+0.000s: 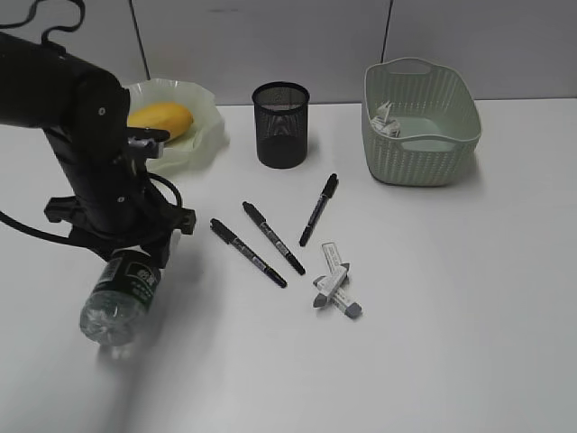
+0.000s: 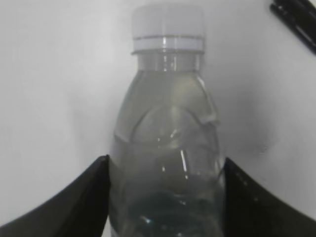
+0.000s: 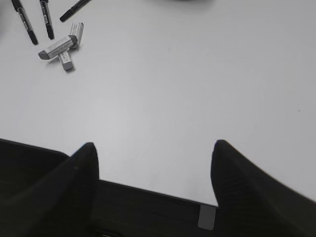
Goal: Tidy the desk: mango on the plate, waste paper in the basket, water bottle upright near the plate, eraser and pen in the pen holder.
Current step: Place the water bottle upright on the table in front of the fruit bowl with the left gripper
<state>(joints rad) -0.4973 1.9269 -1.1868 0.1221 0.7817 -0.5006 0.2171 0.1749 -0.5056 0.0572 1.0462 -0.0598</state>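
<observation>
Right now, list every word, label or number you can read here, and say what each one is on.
None can be read.
Bottle label: white writing on dark green, too blurred to read.
Erasers sleeves: printed marks, too small.
Pens barrels: pale markings, too small.
Paper in the basket: grey print, illegible.
</observation>
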